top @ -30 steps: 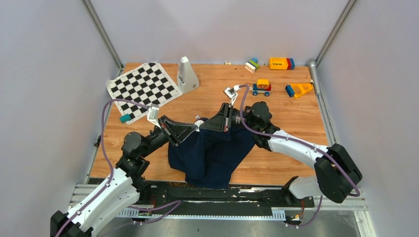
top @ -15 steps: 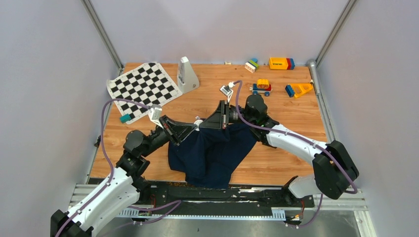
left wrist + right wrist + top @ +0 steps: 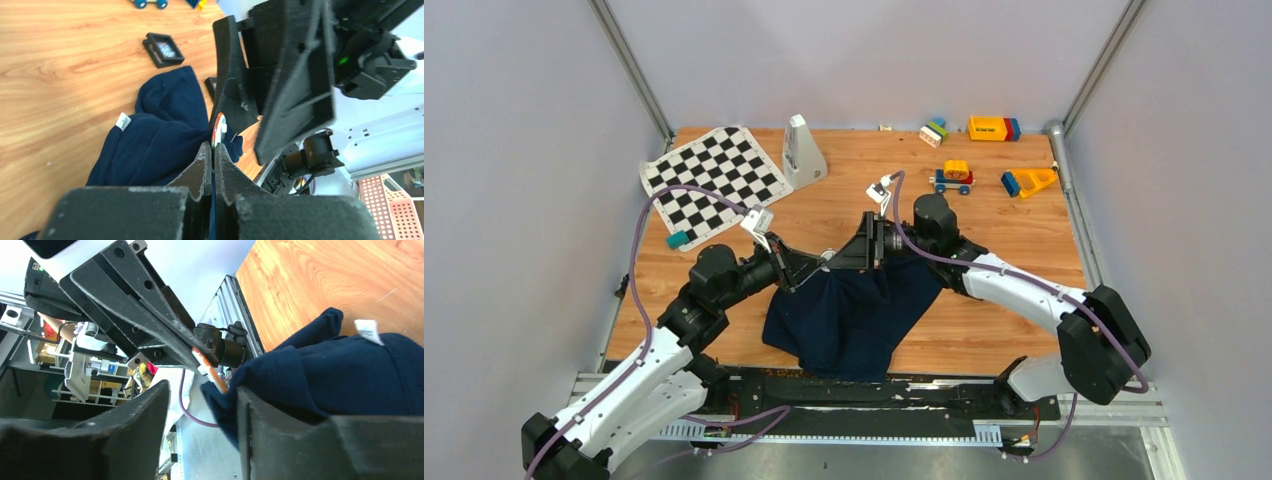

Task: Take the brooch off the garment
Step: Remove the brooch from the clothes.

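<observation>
Meeting nose to nose at the centre of the overhead frame, the two arms work on the garment (image 3: 854,315), a navy heap spread on the table (image 3: 1014,230) toward the lower middle. The left gripper (image 3: 212,147) is clenched tight. The brooch (image 3: 218,131), a small white-and-orange disc seen edge-on, sits right at its fingertips, seemingly pinched there with the cloth bunched just behind it. The right gripper (image 3: 202,390) stands with its jaws parted, a fold of the fabric resting against one finger rather than clamped, probably because it is letting go of the cloth it braced to take a fresh hold. Compared with a second earlier, the left arm's wrist has turned and come down a little, the right arm has edged left, and the right jaws have widened.
</observation>
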`<state>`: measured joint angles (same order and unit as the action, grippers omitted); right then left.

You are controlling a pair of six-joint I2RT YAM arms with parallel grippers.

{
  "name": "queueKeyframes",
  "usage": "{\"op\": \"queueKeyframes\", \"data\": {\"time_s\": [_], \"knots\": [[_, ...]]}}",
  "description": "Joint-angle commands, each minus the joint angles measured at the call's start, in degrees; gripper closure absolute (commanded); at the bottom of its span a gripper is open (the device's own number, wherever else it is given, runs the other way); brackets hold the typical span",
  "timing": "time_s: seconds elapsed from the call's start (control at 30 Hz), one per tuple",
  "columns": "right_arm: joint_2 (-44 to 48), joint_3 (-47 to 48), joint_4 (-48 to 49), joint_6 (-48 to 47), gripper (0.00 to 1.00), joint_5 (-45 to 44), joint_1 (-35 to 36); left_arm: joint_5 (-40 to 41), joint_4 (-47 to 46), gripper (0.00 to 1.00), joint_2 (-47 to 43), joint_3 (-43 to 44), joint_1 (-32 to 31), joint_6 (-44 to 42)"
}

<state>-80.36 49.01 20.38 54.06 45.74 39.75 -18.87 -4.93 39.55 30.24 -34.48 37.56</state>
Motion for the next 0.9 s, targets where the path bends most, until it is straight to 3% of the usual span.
{"op": "queueKeyframes", "data": {"time_s": [0.0, 0.1, 0.17, 0.3, 0.57, 0.73, 0.87], "knots": [[4.37, -0.42, -0.15, -1.87, 0.39, -1.28, 1.56, 6.73, 9.24, 1.00, -0.73, 3.37, -0.37, -2.94], [5.62, -1.84, -1.74, -3.18, 0.25, -4.18, 1.61, 9.08, 13.00, 1.00, -1.71, 4.21, -0.39, -4.11], [6.17, -3.33, -2.48, -3.99, 0.21, -6.66, 1.67, 9.71, 15.09, 1.00, -1.95, 5.10, -0.40, -4.53], [5.57, -4.64, -4.27, -7.10, 0.29, -9.86, 2.90, 10.04, 19.89, 1.00, -1.00, 7.70, -0.35, -4.84], [4.39, -7.41, -1.83, -16.80, 0.29, -22.26, 9.91, 12.17, 27.62, 1.00, -1.18, 10.98, -0.41, -5.77], [2.11, -5.43, -2.28, -18.80, 0.58, -22.96, 10.53, 13.79, 31.30, 1.00, -0.99, 12.12, -0.35, -5.55], [2.53, -1.41, -7.04, -19.96, 0.96, -26.31, 10.05, 15.37, 33.72, 1.00, -0.82, 12.93, -0.36, -5.01]]}}
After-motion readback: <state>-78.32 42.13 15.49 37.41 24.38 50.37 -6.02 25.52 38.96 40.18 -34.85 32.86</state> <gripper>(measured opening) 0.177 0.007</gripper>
